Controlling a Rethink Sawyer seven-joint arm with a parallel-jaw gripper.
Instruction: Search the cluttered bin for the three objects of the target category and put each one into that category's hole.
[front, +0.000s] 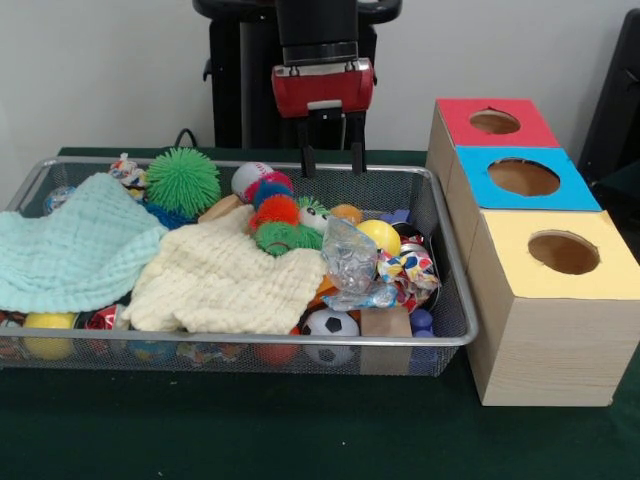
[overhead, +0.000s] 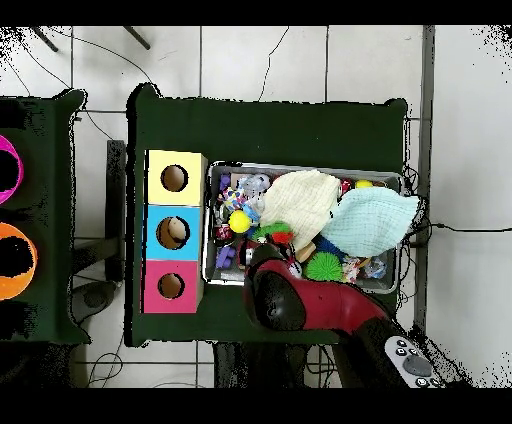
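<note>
Front view: the gripper (front: 331, 160) is seen hanging with its fingers apart and empty above the far rim of the bin (front: 455, 335), near the baseball (front: 250, 177).

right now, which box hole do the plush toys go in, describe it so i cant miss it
Find the row of three pale wooden boxes beside the wire bin. In the front view, take the farthest box, nearest the robot's pedestal. Its round hole sits in a red top, unlike the blue-topped box and yellow-topped box.
</note>
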